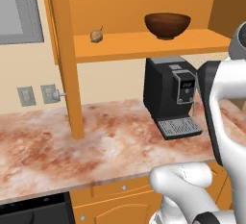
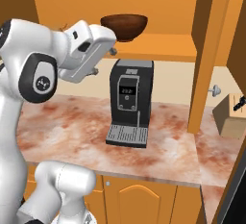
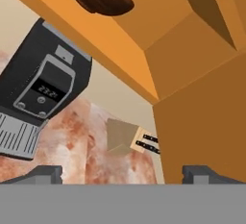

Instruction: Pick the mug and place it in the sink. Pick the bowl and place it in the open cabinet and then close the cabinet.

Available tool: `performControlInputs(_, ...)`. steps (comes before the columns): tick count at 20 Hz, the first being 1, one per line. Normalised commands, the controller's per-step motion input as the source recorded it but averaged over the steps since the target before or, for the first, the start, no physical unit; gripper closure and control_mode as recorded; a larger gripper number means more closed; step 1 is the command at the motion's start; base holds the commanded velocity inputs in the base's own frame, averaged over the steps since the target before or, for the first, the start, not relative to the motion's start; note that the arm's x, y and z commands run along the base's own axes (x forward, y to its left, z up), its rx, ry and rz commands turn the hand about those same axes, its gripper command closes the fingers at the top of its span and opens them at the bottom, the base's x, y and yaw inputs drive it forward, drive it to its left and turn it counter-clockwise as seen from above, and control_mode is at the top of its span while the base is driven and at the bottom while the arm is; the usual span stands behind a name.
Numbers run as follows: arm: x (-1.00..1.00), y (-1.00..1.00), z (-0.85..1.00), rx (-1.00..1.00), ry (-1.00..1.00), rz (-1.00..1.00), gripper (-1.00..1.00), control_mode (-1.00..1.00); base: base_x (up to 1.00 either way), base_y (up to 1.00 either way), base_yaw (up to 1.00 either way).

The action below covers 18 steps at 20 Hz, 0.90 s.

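Bowl on cabinet shelf; no legible writing.

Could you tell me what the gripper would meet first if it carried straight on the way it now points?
Probably the cabinet's orange side panel, beside the knife block; depth is unclear.

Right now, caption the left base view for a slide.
Brown bowl on the open cabinet's shelf, above the coffee machine on the counter.
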Motion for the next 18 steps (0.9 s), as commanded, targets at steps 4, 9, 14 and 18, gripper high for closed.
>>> performControlInputs(4, -0.22, -0.35, -0.2, 0.0, 0.0, 0.0, -1.0, -1.0, 0.0, 0.0, 0.0)
performControlInputs(9, -0.21, -0.26, -0.17, 0.05, 0.0, -0.01, -1.0, -1.0, 0.0, 0.0, 0.0)
performControlInputs(14, -0.04, -0.01, -0.09, 0.07, 0.01, -0.1, -1.0, -1.0, 0.0, 0.0, 0.0)
performControlInputs(18, -0.11, -0.13, -0.01, 0.14, 0.04, -0.15, -1.0, -1.0, 0.0, 0.0, 0.0)
